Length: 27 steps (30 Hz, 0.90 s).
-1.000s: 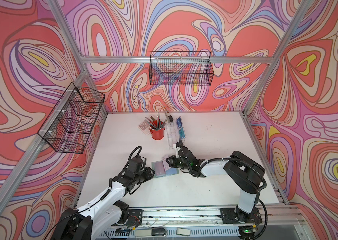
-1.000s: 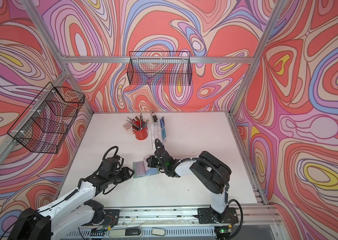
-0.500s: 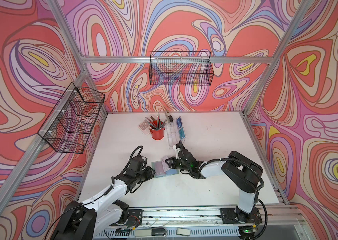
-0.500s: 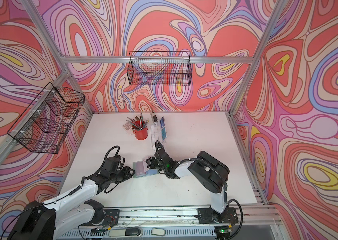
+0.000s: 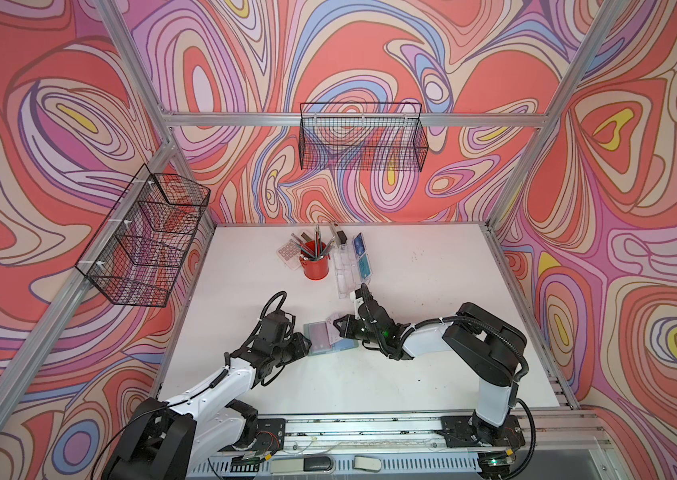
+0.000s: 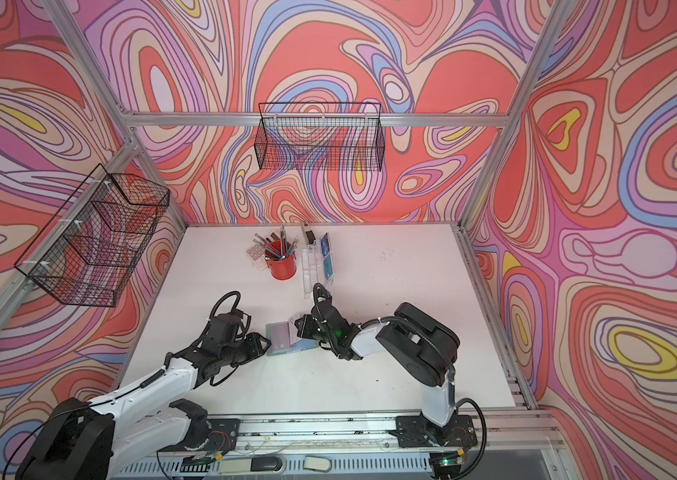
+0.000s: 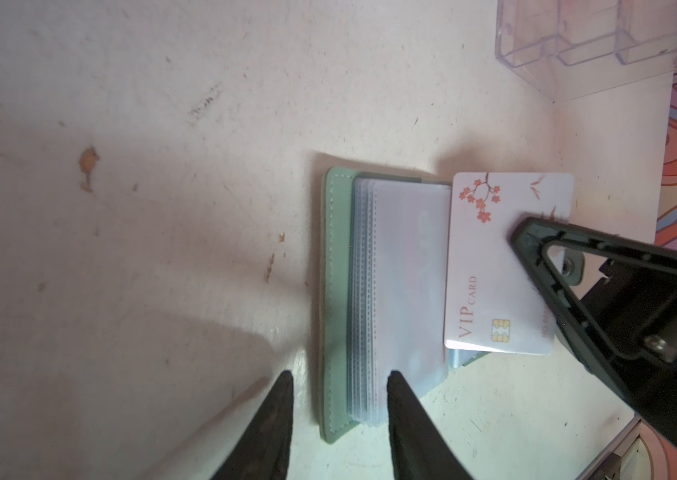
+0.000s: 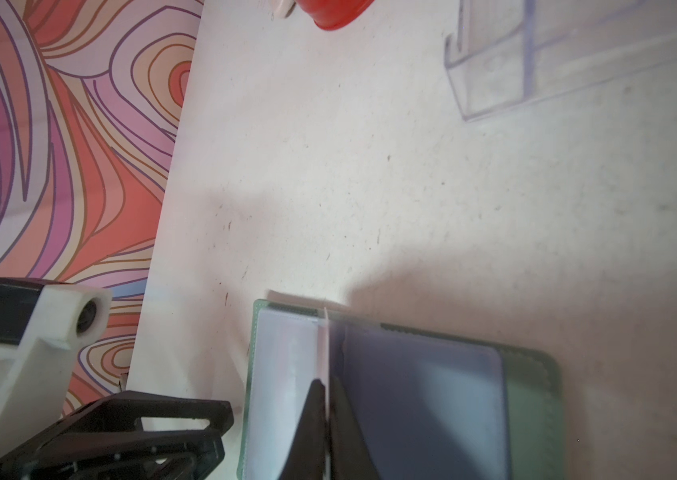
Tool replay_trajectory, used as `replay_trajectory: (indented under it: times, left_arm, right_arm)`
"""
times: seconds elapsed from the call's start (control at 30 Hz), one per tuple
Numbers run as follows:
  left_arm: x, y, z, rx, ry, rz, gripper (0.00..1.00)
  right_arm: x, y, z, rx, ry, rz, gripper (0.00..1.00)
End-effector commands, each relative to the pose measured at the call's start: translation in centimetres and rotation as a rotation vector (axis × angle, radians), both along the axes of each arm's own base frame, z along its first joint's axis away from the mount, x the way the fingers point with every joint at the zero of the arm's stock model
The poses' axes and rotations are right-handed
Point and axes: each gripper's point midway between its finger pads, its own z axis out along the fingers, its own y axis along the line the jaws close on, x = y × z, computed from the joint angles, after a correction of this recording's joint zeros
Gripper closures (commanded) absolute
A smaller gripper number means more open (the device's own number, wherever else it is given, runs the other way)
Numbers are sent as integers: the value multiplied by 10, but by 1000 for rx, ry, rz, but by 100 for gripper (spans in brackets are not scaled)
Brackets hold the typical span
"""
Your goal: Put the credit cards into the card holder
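One pale VIP card (image 7: 490, 266) pinched tight in right gripper (image 8: 325, 384), edge at clear sleeves (image 7: 407, 282) of open green card holder (image 7: 334, 291). Left gripper (image 7: 341, 376) jaws apart, around holder edge. I must line card with sleeve mouth, slide slow.

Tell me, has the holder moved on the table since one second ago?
No. In both top views the holder lies in the same spot, at the same gap from the red cup, with no visible shift or turn.

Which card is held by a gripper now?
The white card with red blossoms, pinched by the right gripper over the card holder; the blue card and teal card sit in the clear stand.
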Motion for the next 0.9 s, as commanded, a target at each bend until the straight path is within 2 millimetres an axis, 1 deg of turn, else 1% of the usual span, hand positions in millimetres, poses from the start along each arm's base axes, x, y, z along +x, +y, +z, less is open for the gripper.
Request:
replay_trajectory:
  times: [0.0, 0.27, 0.5, 0.63, 0.7, 0.87]
  left_arm:
    - [0, 3, -6, 11, 7, 11, 60]
    - [1, 2, -9, 12, 14, 14, 60]
    - [1, 3, -13, 19, 23, 19, 60]
    - [2, 5, -16, 30, 33, 28, 70]
    - [2, 6, -17, 37, 38, 35, 71]
    - [1, 7, -24, 38, 61, 45, 72]
  right_arm:
    - [-5, -3, -7, 8, 19, -10, 100]
    - [-7, -1, -9, -8, 19, 10, 100]
    - [-12, 4, -8, 22, 26, 17, 100]
    - [-15, 10, -4, 48, 27, 25, 100]
    - [-16, 12, -4, 52, 28, 28, 100]
    - [-17, 9, -6, 56, 32, 16, 100]
